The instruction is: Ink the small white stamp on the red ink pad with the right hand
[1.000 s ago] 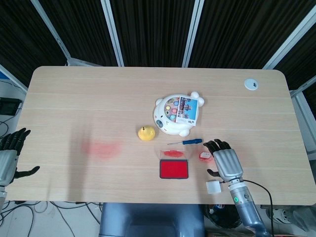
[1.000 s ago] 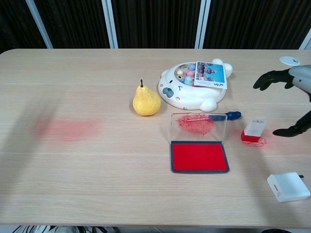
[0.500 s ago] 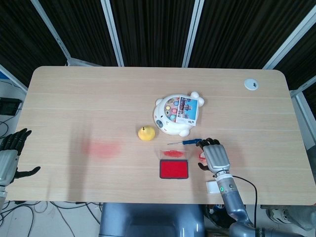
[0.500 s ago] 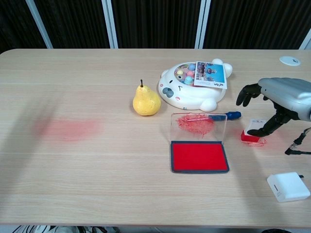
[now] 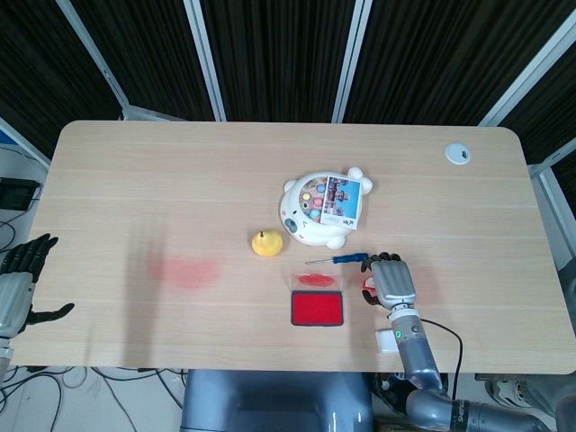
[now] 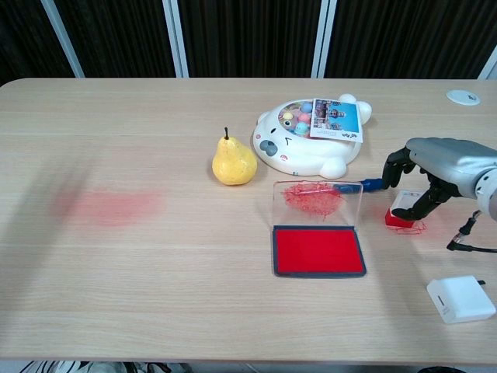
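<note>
Where the small white stamp (image 6: 404,210) stands on the table (image 6: 155,140), it is seen as a short upright block with a white top and a red base, and a thin red smear is seen on the wood around its foot. It is placed to the right of the red ink pad (image 6: 318,251), apart from it, and near the handle of the blue screwdriver (image 6: 371,185). The pad is a flat red rectangle in a dark frame, and its clear lid (image 6: 317,202), stained with red ink, is held upright at the far edge. Bare wood is left between the stamp and the pad, and the front edge of the table is in front of the pad. A white adapter (image 6: 460,298) is laid close to that front edge, right of the stamp. Farther back, the white bear-shaped toy (image 6: 311,137) and the yellow pear (image 6: 233,162) are set, and a faint red stain (image 6: 109,207) is seen on the left part of the table. The right hand (image 6: 439,167) is held low over the stamp, palm down, with the fingers bent downward; the thumb is brought to the near side of the stamp and the other fingers are lowered on its far side, but it cannot be told if the stamp is really grasped. In the head view the stamp is mostly covered by this hand. The left hand (image 5: 18,286) is kept off the left edge of the table, with fingers apart and nothing in it.
</note>
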### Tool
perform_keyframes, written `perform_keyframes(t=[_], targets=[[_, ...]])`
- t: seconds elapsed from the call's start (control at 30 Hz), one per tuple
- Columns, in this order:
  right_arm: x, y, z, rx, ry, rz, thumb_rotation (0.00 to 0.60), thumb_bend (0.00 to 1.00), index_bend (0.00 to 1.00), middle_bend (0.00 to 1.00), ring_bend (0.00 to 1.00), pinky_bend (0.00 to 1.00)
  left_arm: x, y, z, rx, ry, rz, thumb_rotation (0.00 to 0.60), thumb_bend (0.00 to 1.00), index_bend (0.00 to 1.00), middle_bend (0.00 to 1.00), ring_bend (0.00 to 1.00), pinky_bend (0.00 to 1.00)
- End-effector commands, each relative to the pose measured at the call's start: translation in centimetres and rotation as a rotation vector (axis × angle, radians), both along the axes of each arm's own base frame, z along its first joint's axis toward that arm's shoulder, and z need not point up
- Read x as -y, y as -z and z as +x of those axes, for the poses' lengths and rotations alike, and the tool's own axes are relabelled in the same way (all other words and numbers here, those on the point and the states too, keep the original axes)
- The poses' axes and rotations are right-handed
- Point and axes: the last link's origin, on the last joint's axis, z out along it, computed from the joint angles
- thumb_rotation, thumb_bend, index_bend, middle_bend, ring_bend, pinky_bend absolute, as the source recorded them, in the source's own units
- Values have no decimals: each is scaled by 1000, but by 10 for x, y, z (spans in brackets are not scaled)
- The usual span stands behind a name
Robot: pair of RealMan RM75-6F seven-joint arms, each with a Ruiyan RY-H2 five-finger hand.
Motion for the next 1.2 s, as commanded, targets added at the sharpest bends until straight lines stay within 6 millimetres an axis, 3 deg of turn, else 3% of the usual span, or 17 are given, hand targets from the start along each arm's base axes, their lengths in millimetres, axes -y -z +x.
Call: perform_keyframes(t=[0.03, 0.5, 1.03, 1.2], targets=[[2, 2, -2, -9, 7, -1, 600, 360, 443, 375, 255, 251, 0, 0, 0, 1, -1, 0, 600, 0, 0, 0, 0, 0], [4, 8, -14, -25, 53, 1, 600, 448, 513, 418, 279, 251, 0, 0, 0, 9, -9, -5, 600, 0, 0, 0, 0, 0], [4, 9, -19, -47, 64, 5, 600, 453, 514, 418, 278, 251, -1, 0, 0, 17, -15, -12, 600, 0, 0, 0, 0, 0], [4, 8, -19, -48, 66, 5, 600, 531, 578, 478, 333, 292, 0, 1, 0, 19, -17, -15, 600, 0, 0, 0, 0, 0]])
